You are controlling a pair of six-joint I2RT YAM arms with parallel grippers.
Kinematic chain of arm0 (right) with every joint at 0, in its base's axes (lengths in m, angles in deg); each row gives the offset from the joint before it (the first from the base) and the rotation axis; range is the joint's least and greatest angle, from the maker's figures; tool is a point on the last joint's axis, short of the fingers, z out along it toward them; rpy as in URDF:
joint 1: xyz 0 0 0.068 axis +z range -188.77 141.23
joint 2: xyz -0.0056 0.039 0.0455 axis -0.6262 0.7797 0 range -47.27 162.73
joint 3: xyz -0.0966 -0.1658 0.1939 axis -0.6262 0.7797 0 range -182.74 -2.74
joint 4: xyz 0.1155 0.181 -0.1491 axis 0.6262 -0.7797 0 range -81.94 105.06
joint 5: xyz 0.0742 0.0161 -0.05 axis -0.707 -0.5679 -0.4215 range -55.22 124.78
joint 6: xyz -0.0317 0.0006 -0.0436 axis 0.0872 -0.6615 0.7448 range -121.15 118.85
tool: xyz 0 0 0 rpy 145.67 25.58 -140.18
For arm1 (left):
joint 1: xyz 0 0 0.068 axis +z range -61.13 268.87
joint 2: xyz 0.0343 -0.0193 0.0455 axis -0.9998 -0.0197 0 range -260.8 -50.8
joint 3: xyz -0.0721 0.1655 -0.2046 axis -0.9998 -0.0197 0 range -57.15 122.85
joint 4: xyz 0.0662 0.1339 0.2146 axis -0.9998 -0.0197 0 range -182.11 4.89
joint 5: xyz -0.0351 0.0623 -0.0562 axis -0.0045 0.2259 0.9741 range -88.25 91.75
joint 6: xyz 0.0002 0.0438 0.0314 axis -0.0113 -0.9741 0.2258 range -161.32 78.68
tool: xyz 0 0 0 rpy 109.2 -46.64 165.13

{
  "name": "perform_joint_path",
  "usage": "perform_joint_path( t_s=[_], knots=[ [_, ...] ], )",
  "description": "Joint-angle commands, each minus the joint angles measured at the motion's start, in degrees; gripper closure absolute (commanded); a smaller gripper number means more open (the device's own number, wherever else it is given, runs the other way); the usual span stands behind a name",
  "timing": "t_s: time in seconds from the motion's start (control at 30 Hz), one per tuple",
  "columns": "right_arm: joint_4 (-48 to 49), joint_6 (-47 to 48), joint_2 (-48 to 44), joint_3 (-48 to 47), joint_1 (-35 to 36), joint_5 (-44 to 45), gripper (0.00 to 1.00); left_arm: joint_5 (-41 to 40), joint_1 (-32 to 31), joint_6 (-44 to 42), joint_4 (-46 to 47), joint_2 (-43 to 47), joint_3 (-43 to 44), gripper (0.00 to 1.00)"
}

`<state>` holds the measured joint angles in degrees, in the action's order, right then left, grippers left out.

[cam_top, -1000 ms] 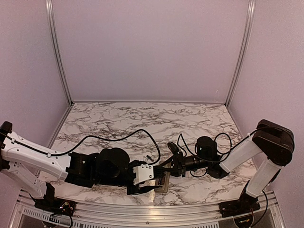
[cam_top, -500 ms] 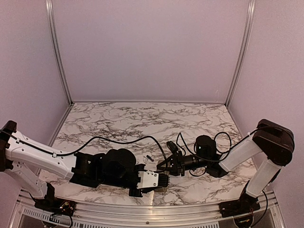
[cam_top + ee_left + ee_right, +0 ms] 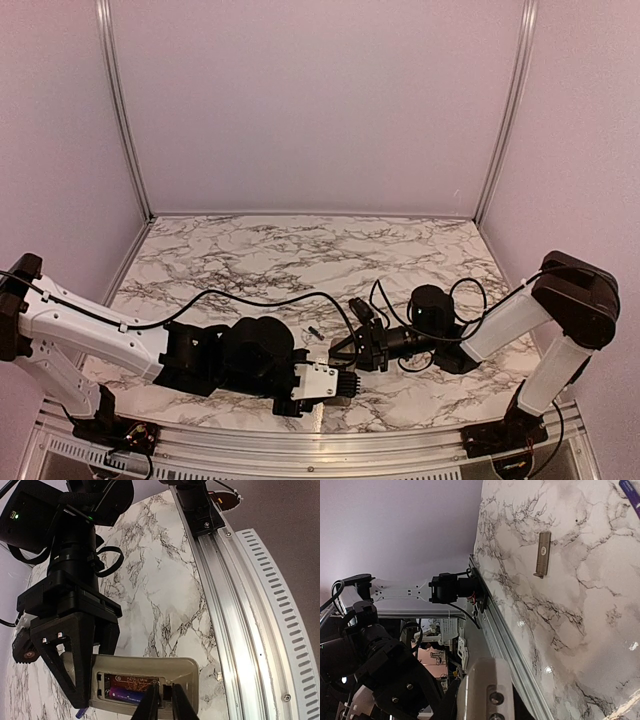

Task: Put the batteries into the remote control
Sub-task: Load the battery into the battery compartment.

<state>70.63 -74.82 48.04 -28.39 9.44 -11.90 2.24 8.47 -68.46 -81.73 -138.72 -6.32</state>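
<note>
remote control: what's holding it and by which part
The right gripper holds the remote control by one end. The left gripper is nearly shut at the battery recess; whether it holds anything cannot be told.

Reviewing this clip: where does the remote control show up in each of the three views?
Left wrist: remote control bottom centre, back up, compartment open.
Top external: low centre, mostly hidden where left tool and right tool meet.
Right wrist: bottom centre, close to the lens.
Shared landmark: metal rail along the near edge.

Tan-grey remote control (image 3: 150, 669), purple battery (image 3: 125, 695), white black-veined marble table (image 3: 165, 580)
</note>
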Motion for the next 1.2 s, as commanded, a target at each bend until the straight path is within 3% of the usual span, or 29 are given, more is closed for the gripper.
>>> perform_joint_path(
  t_s=[0.0, 0.7, 1.17],
  knots=[
    [0.29, 0.68, 0.07, -1.68, 0.75, -0.66, 1.00, -0.05, 0.49, 1.05, -0.85, -0.25, 1.17, 0.89],
    [0.49, 0.54, -0.32, -2.04, 0.75, -1.08, 1.00, 0.24, 2.80, 2.40, -1.03, -2.38, 0.83, 0.90],
    [-2.46, 2.53, -2.67, -2.30, 0.74, -0.46, 1.00, 0.17, 4.52, 5.43, -11.47, -8.04, 6.28, 0.96]
  ],
)
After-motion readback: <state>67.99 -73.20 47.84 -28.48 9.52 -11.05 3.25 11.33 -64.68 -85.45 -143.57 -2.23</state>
